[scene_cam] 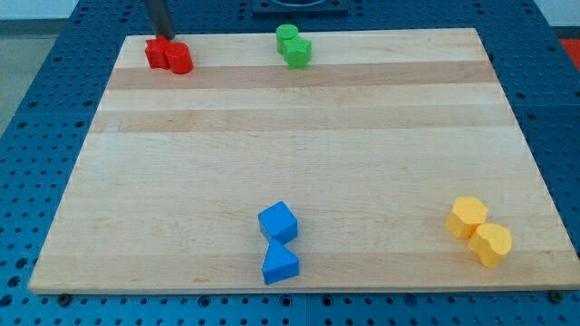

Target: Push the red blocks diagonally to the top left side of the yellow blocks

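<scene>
my tip point(166, 38) touching red blocks point(169, 56) | yellow blocks point(478, 231) far | smooth wooden board point(299, 145) | no fingers visible

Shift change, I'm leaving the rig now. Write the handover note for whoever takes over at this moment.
Tool: my tip is at the view's top left, right at the top edge of the red blocks, apparently touching them.
Red blocks: a pair, together, near the board's top left corner.
Yellow blocks: a pair, touching, near the bottom right corner.
Others: green blocks at top centre, blue blocks at bottom centre.
Done: nothing visible; the reds lie far from the yellows.
Left: push the reds diagonally across the wooden board to the yellows' top left, probably passing above the blues.
</scene>
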